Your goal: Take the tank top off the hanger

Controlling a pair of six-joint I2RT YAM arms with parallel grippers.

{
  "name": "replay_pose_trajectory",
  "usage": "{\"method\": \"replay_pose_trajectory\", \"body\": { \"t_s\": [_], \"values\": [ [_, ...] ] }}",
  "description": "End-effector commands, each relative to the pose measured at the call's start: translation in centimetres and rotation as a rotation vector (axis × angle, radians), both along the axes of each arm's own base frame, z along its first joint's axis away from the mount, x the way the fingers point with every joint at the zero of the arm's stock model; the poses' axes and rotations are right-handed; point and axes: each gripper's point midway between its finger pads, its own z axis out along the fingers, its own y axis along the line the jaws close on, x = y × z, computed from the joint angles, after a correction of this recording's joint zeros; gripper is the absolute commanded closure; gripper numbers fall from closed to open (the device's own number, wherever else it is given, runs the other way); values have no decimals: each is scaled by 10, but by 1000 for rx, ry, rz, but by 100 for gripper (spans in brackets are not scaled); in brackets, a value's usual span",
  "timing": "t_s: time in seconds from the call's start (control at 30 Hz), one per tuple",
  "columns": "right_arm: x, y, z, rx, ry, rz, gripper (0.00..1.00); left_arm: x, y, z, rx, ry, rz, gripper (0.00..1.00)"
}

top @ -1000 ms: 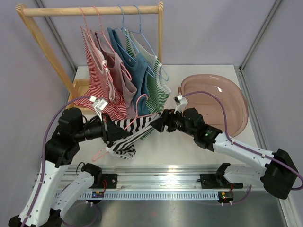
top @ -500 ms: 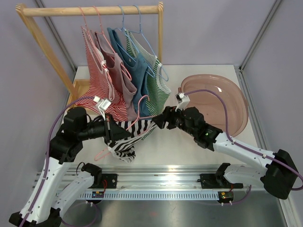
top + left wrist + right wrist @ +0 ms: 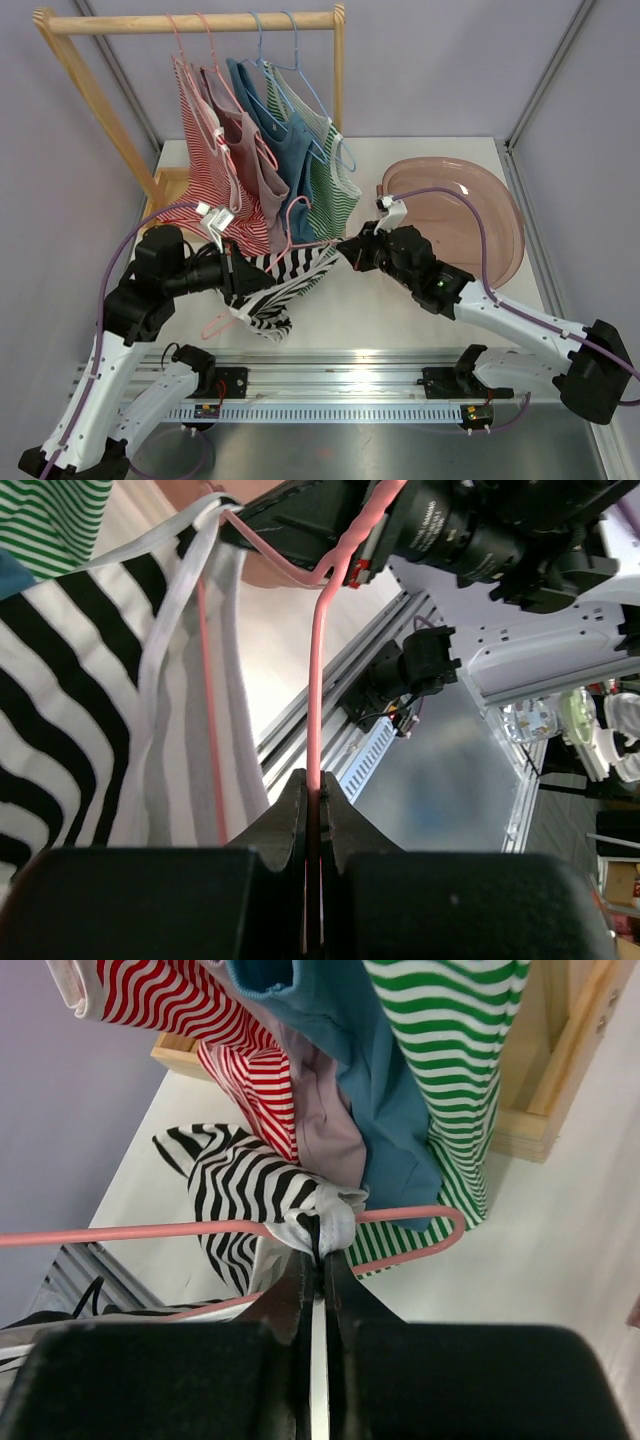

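A black-and-white striped tank top (image 3: pixel 288 278) hangs on a pink wire hanger (image 3: pixel 214 324), held low over the table between both arms. My left gripper (image 3: pixel 250 282) is shut on the hanger's wire (image 3: pixel 317 680), which runs straight out between the jaws (image 3: pixel 315 790). The striped cloth (image 3: pixel 70 700) drapes to the left of that wire. My right gripper (image 3: pixel 346 250) is shut on the tank top's white-edged strap (image 3: pixel 335 1215), bunched at the jaw tips (image 3: pixel 318 1235) where it crosses the hanger's pink arm (image 3: pixel 150 1230).
A wooden rack (image 3: pixel 200 20) at the back left carries red-striped (image 3: pixel 205 150), blue (image 3: pixel 275 140) and green-striped (image 3: pixel 330 185) tops, close behind the held hanger. A pink basin (image 3: pixel 470 215) sits at the right. A metal rail (image 3: pixel 340 385) runs along the near edge.
My right gripper has gone from open to shut on the strap and shifted slightly right. The left arm with the hanger has stayed nearly still.
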Motion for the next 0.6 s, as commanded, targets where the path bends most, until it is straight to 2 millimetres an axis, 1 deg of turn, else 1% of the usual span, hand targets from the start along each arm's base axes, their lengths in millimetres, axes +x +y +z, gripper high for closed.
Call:
{"method": "replay_pose_trajectory", "body": {
  "t_s": [0.0,0.03,0.1,0.13,0.17,0.2,0.23,0.3,0.33,0.37,0.4,0.47,0.57],
  "values": [
    [10,-19,22,-10,-81,-93,100,1,2,14,12,-64,-1,100],
    [10,-24,20,-32,-77,-108,100,1,2,17,12,-76,-4,100],
    [17,-35,19,-74,-92,-164,100,-4,2,21,4,-88,-26,100],
    [21,-45,18,-110,-87,-216,100,-6,1,23,-1,-99,-40,100],
    [23,-50,20,-126,-87,-243,100,-11,1,26,-11,-111,-56,100],
    [24,-58,16,-170,-75,-268,100,-16,-1,30,-25,-119,-87,100],
    [31,-66,24,-187,-83,-319,100,-19,-1,32,-33,-132,-99,100],
    [37,-75,24,-243,-78,-355,100,-27,-1,39,-54,-159,-124,100],
    [38,-80,16,-292,-56,-366,100,-30,-1,42,-61,-174,-135,100],
    [42,-85,25,-294,-64,-390,100,-34,-1,44,-69,-183,-146,100],
    [43,-89,24,-316,-57,-400,100,-41,0,52,-84,-209,-166,100],
    [45,-94,34,-304,-64,-415,100,-47,1,59,-94,-240,-183,100],
    [44,-102,52,-283,-77,-436,100,-56,5,78,-106,-319,-189,100]
  ]
}}
